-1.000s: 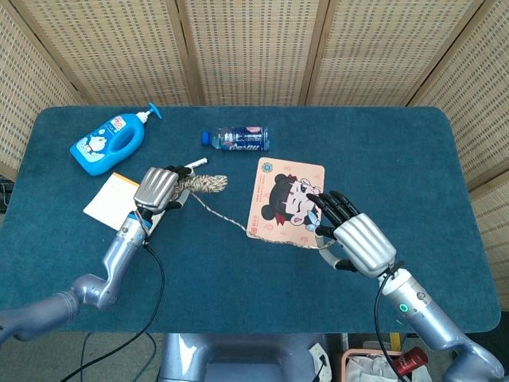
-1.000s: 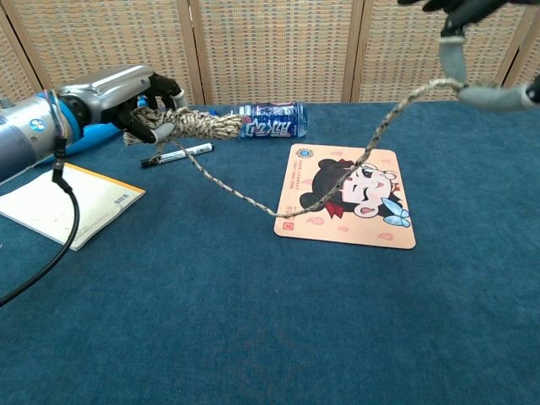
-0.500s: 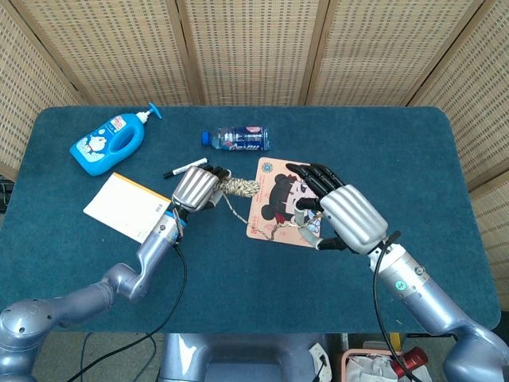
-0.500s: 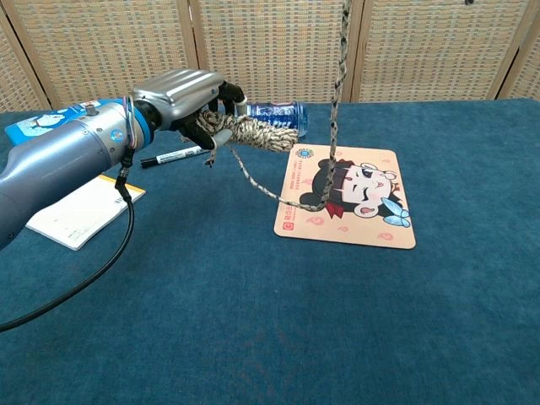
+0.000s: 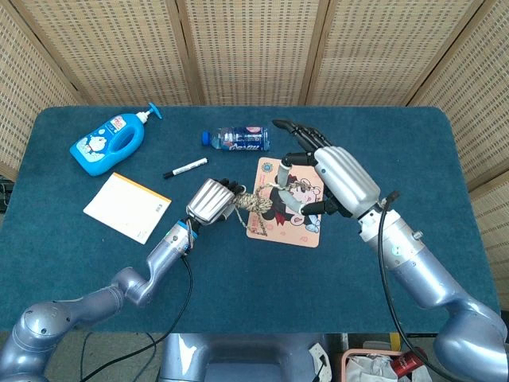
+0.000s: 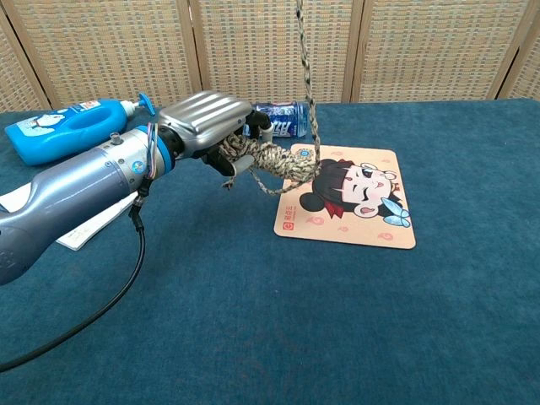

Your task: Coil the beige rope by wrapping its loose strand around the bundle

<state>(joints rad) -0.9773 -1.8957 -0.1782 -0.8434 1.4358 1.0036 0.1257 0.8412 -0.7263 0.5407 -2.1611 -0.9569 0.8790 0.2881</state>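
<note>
Tabletop (image 5: pixel 238 263), covered in dark blue cloth, is being shown from above and from the robot's chest. Two metal arms are being held over it, the left arm reaching in low from the near left, the right arm raised higher on the right. A beige rope bundle (image 6: pixel 274 160) is being gripped by the left hand (image 5: pixel 210 201), fingers closed round its near end. The bundle is being held just above the left edge of a cartoon mat (image 6: pixel 354 198), its long axis pointing from the left hand toward the right hand. From the bundle's far end the loose strand (image 6: pixel 305 67) is being drawn almost straight up, out of the top of the chest view. The right hand (image 5: pixel 330 177) is being held above the mat, just right of the bundle, fingers stretched forward; the strand appears to be running up to it, but whether it is being pinched cannot be told. The next wrap is judged to depend on the strand being carried crosswise round that axis.
</note>
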